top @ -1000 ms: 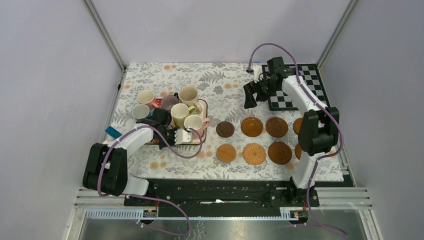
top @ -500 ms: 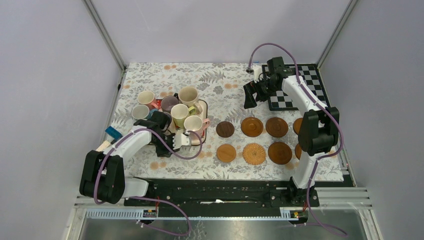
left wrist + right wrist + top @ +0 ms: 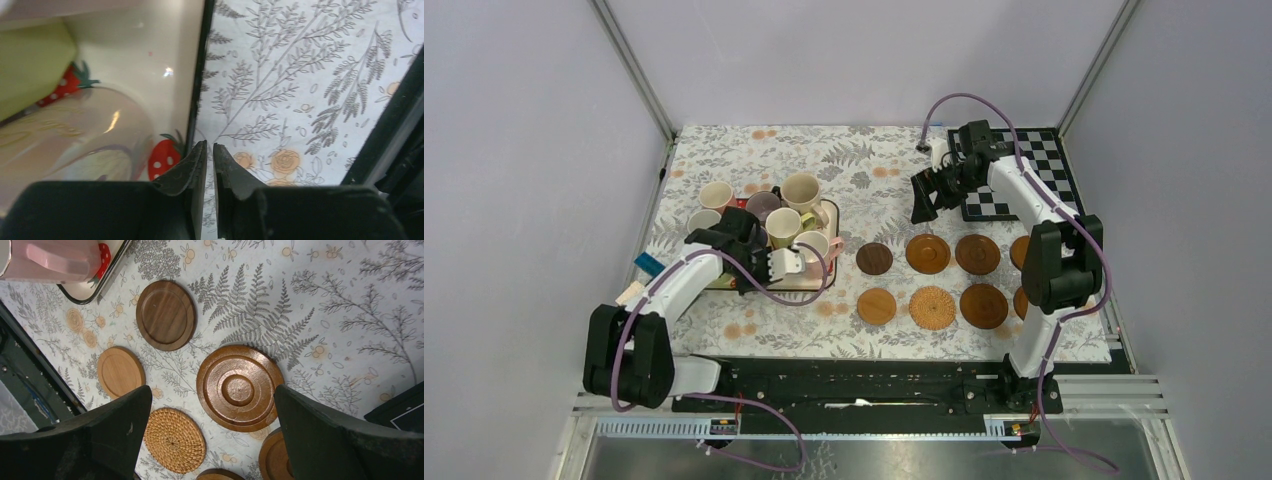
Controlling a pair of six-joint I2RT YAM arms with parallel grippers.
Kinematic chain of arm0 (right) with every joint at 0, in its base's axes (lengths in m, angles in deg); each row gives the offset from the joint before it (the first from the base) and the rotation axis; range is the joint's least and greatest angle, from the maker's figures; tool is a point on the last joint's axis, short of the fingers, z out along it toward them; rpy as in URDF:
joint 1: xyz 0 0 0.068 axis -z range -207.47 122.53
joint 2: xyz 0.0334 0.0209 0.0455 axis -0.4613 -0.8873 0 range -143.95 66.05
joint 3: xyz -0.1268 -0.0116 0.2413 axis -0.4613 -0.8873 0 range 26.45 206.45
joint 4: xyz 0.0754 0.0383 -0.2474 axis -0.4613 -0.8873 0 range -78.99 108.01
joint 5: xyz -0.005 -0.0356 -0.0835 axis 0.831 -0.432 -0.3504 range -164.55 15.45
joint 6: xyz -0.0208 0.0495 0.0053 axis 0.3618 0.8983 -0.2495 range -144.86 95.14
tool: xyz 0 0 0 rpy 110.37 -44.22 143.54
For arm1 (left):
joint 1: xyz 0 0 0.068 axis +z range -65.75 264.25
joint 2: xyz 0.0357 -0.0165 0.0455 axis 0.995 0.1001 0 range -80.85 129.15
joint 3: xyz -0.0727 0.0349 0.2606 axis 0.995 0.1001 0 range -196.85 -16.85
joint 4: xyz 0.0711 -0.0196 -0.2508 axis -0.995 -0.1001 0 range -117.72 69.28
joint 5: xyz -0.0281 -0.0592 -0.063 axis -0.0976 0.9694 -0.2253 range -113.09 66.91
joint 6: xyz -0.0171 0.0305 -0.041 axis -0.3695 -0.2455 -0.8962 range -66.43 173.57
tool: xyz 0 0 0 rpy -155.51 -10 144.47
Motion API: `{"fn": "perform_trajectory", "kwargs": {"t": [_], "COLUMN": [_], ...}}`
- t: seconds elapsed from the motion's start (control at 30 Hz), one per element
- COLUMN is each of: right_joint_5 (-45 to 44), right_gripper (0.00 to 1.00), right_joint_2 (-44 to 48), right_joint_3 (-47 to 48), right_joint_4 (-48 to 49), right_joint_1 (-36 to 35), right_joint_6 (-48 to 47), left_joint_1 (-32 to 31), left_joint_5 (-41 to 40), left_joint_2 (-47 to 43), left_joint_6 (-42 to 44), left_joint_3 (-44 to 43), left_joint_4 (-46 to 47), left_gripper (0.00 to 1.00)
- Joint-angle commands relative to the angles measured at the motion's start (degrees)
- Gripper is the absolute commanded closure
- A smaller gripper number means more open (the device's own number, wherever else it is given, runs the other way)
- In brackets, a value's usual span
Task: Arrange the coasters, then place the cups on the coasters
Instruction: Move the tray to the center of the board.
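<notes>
The coasters (image 3: 928, 253) lie flat on the leafy tablecloth (image 3: 864, 160), just to the right of the strawberry tray (image 3: 832, 212). They make two rows, side by side and not touching. Three in each row show whole. One more at the end of each row farthest from the tray peeks out from behind the right arm. The dark coaster (image 3: 874, 258) is the one nearest the tray in the back row. The woven coaster (image 3: 933, 307) is second from the tray in the front row. Every coaster top that shows is bare.

The cups (image 3: 801, 190) are bunched together at the tray. Some stand on it. I cannot tell if the ones on its left side stand on it too. A pink cup (image 3: 55, 260) stands at the tray corner nearest the coasters.

The left gripper (image 3: 789, 263) is down low at the front edge of the tray. Its fingers (image 3: 192, 167) are pressed together and hold nothing. The tips sit right by the tray's dark rim, with a pale cup (image 3: 75, 135) just beside them on the tray.

The right gripper (image 3: 924, 195) is up in the air, well to the right of the tray, behind the back row of coasters. A checkerboard mat (image 3: 1049, 160) is near it. Its fingers (image 3: 115, 425) are wide apart with nothing between them.
</notes>
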Motion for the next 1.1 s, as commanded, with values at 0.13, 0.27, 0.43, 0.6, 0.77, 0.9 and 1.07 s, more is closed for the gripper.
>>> {"fn": "perform_trajectory", "kwargs": {"t": [0.13,0.27,0.43,0.6,0.77,0.9,1.07], "right_joint_5": [3.1,2.8,2.5,2.3,2.3,2.3,2.3], "right_gripper": [0.00,0.00,0.00,0.00,0.00,0.00,0.00], "right_joint_2": [2.4,2.1,2.3,2.5,2.5,2.5,2.2], "right_joint_3": [-0.3,0.0,-0.3,-0.6,-0.6,-0.7,0.1], "right_joint_4": [0.4,0.1,-0.2,0.2,0.3,0.4,0.2], "right_joint_1": [0.3,0.3,0.3,0.3,0.3,0.2,0.3], "right_joint_6": [1.0,0.5,0.5,0.6,0.9,1.1,1.3], "left_joint_1": [2.7,2.8,2.8,2.4,0.4,-0.9,-1.2], "left_joint_5": [-2.7,-3.6,-3.5,-3.0,-2.8,-2.4,-1.5], "left_joint_2": [3.5,6.1,8.3,8.3,6.5,6.2,6.6], "left_joint_6": [4.4,4.7,5.7,6.9,7.3,6.3,5.2], "left_joint_3": [0.3,2.4,4.1,6.1,8.8,10.3,11.3], "left_joint_4": [7.1,10.4,11.0,9.4,7.2,6.1,6.1], "left_gripper": [0.87,0.87,0.87,0.87,0.87,0.87,0.87]}}
